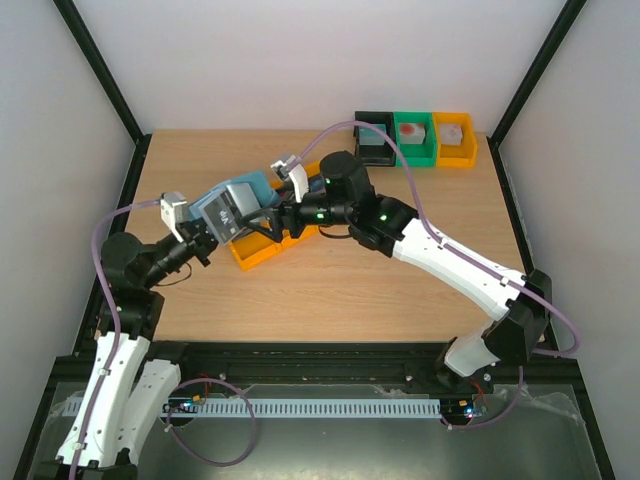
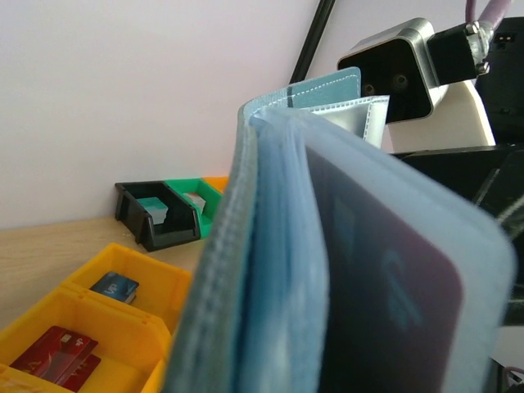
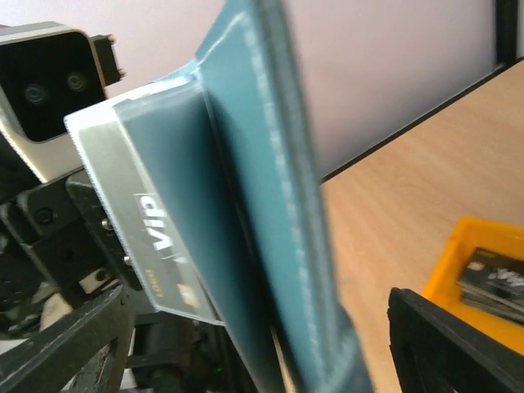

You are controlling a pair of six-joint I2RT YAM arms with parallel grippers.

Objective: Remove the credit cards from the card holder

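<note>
— State of the left end effector (image 1: 222, 226)?
— Clamped shut on the card holder (image 1: 236, 203), gripping it on edge high above the orange tray (image 1: 252, 258).
— And the right end effector (image 3: 258, 332)?
— Spread wide, also above the tray, one finger (image 3: 57, 348) on either side of the holder's lower edge. Cannot tell whether touching it.
— Inside the holder?
— A dark card marked VIP (image 3: 168, 233), tucked into a clear sleeve (image 3: 106, 164).
— Already down in the tray?
— A red card (image 2: 56, 358) in one compartment, a blue card (image 2: 115, 286) in the neighbouring one. Also a dark card (image 3: 491, 277); cannot tell which compartment.
— Farther out?
— A black bin (image 1: 374, 140), a green bin (image 1: 413, 140) and a small orange bin (image 1: 455, 140), side by side on the worktop (image 1: 350, 290), well apart from the tray, behind it and to its right.
</note>
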